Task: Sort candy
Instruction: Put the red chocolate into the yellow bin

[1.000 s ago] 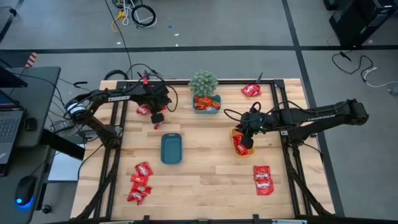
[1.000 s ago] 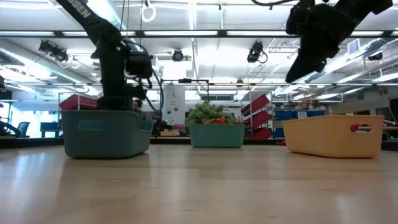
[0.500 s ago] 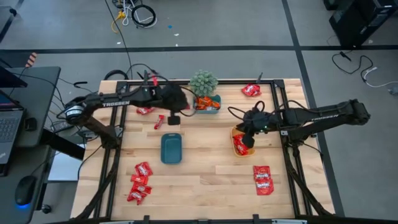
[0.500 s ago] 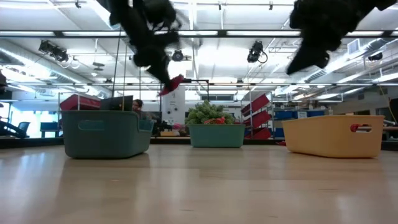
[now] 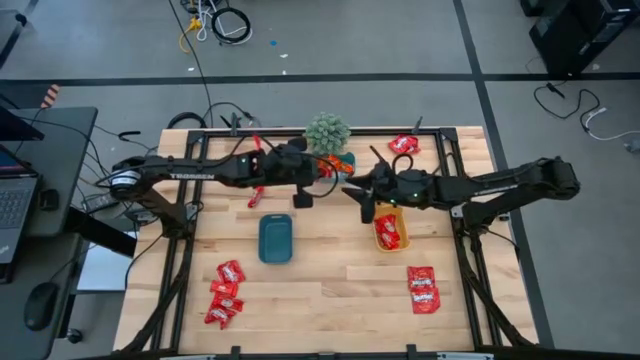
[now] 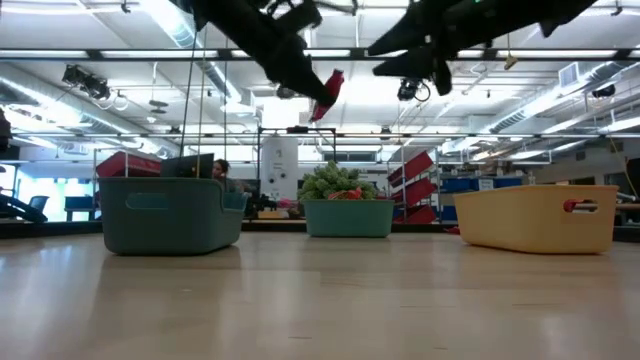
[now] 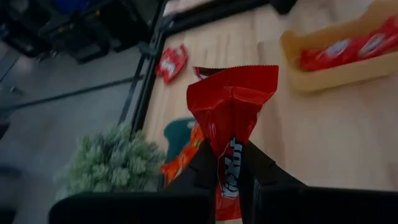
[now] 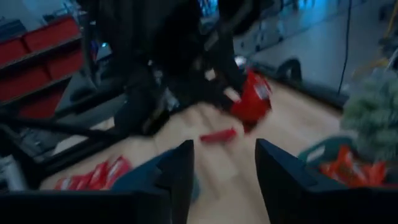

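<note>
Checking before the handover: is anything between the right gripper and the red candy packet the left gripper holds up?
Nothing visible. The left gripper pinches the shiny red candy packet in mid-air above the wooden table; the right gripper, fingers open, faces it across an empty gap.

Both arms are dark, nearly black, built of long slim links with bulkier joints; the left arm and right arm each carry white lettering along the forearm; thin black cables loop beside the wrists; the fingers are flat, dark and blocky.
</note>
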### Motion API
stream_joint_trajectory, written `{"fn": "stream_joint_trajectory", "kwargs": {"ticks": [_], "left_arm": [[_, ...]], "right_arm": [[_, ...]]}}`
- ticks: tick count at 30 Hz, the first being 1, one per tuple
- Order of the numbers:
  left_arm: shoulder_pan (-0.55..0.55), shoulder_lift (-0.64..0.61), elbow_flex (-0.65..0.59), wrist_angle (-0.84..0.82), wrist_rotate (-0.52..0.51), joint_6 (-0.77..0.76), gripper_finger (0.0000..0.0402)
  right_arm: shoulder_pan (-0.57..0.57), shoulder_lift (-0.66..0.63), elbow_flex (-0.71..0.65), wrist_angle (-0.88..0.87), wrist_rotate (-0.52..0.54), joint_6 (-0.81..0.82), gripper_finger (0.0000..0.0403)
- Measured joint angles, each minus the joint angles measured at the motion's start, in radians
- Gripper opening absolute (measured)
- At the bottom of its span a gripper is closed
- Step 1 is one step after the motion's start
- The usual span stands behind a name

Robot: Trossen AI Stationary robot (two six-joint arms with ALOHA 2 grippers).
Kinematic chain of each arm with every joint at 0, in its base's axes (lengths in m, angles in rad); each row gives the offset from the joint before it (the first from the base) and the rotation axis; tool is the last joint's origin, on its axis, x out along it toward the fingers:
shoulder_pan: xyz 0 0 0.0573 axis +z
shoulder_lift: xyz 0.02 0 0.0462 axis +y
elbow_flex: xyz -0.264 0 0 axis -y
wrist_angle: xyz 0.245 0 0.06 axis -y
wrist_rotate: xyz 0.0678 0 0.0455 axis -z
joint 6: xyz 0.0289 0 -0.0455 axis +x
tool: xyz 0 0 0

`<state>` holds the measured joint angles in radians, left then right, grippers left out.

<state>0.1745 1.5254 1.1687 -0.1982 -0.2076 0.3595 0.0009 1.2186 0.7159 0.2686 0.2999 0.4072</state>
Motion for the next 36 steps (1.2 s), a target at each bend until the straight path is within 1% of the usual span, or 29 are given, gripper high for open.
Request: {"fn": "stream_joint_trajectory", "kwargs": {"ticks": [5, 9, 14, 18, 23, 26, 29, 31, 32, 36], "left_arm": [[0.000, 0.030, -0.001, 0.028, -0.052, -0.025, 0.0021], [0.000, 0.046, -0.002, 0.053, -0.079, -0.050, 0.0021], [0.000, 0.061, -0.001, 0.085, -0.081, -0.054, 0.0021], [-0.010, 0.066, -0.001, 0.107, -0.079, -0.060, 0.0021], [-0.024, 0.071, -0.001, 0.138, -0.079, -0.060, 0.0021], [-0.026, 0.071, -0.001, 0.153, -0.080, -0.060, 0.0021], [-0.026, 0.071, -0.001, 0.153, -0.080, -0.080, 0.0023], [-0.026, 0.071, -0.001, 0.155, -0.080, -0.085, 0.0031], [-0.026, 0.071, -0.001, 0.158, -0.080, -0.086, 0.0037], [-0.026, 0.071, -0.002, 0.173, -0.080, -0.088, 0.0069]], "right_arm": [[-0.030, 0.078, 0.000, 0.104, 0.030, -0.066, 0.0161], [-0.053, 0.120, 0.000, 0.178, 0.032, -0.078, 0.0158], [-0.083, 0.139, 0.000, 0.209, 0.032, -0.096, 0.0156], [-0.107, 0.139, 0.000, 0.210, 0.032, -0.097, 0.0146], [-0.128, 0.139, 0.000, 0.206, 0.019, -0.097, 0.0113], [-0.130, 0.137, 0.000, 0.214, 0.012, -0.114, 0.0083], [-0.129, 0.137, 0.001, 0.214, 0.009, -0.137, 0.0044], [-0.129, 0.137, 0.001, 0.214, 0.009, -0.154, 0.0016], [-0.129, 0.137, 0.001, 0.214, 0.010, -0.163, 0.0008], [-0.130, 0.137, 0.001, 0.219, 0.010, -0.179, 0.0004]]}}
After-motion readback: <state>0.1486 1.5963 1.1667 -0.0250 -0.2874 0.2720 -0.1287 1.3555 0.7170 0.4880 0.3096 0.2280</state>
